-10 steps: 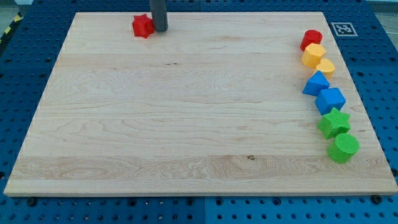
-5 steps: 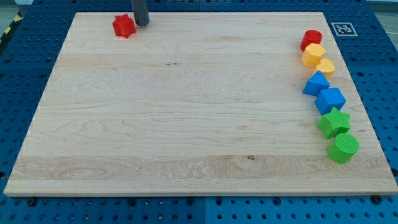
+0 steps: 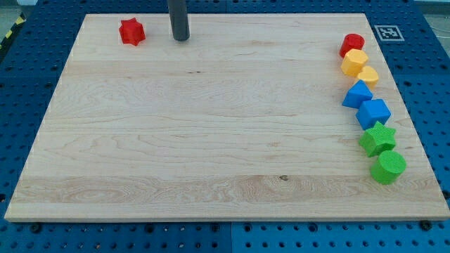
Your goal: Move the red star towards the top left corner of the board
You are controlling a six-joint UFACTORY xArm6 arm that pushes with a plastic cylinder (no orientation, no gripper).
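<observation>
The red star (image 3: 131,31) lies on the wooden board (image 3: 211,126) near its top left corner. My tip (image 3: 181,39) is to the right of the star, apart from it, with a clear gap between them. The dark rod rises out of the view's top.
A column of blocks runs down the board's right side: a red cylinder (image 3: 352,44), two yellow blocks (image 3: 355,62) (image 3: 368,76), a blue triangle (image 3: 357,94), a blue block (image 3: 373,112), a green star (image 3: 377,138), a green cylinder (image 3: 387,167). A marker tag (image 3: 388,32) sits off the board's top right corner.
The red star slid left towards the top left corner, pushed by my tip. My tip has since drawn back to the right, away from the star.
</observation>
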